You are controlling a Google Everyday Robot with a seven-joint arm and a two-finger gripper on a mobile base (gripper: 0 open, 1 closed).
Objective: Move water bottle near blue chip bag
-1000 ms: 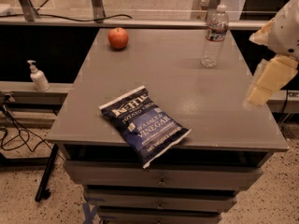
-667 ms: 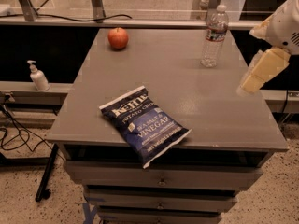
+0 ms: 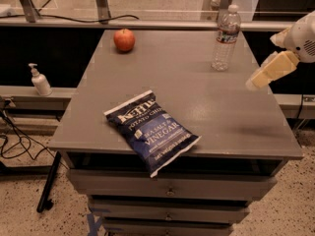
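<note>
The water bottle stands upright near the far right corner of the grey table; it is clear and ribbed with a white cap and a red-and-white label band. The blue chip bag lies flat near the table's front edge, left of centre, one corner hanging over the edge. My gripper hangs above the table's right side, to the right of the bottle and a little nearer the front, apart from it. It holds nothing that I can see.
A red apple sits at the far left of the table. A small white pump dispenser stands on a low ledge to the left. Cables lie on the floor at left. Drawers sit below the tabletop.
My gripper has moved down and toward the far side of the table, closer to the water bottle. The bottle, bag and apple have not moved.
</note>
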